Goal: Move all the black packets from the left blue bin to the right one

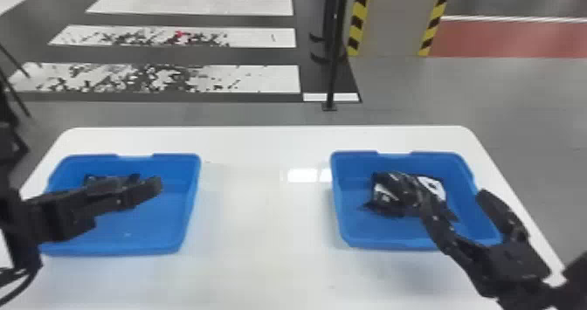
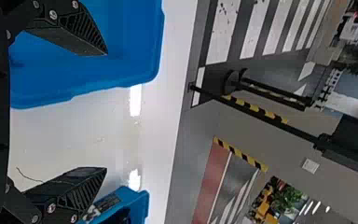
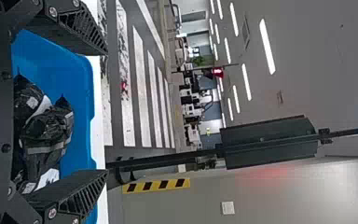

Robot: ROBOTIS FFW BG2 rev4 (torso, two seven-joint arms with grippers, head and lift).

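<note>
The right bin [image 1: 349,226] stood on the white table [image 1: 262,226], and black packets [image 3: 46,133] lay inside it in a loose, overlapping heap, probably because they had only to end up there, not in any order. The right gripper [image 3: 106,112] was over that same bin, its jaws wide apart with nothing between them, perhaps so that it could clear the heap without snagging a packet. Well apart to the left of the right bin stood the left bin [image 1: 190,208], open side up like its partner, likely so spaced to give each arm its own room. The left gripper [image 1: 148,189] was above it, also with jaws wide apart and nothing held. Just behind its fingers a dark shape [image 1: 90,181] showed, likely a packet but too hidden to be sure. If so, the left gripper probably needed to go down around it next.
</note>
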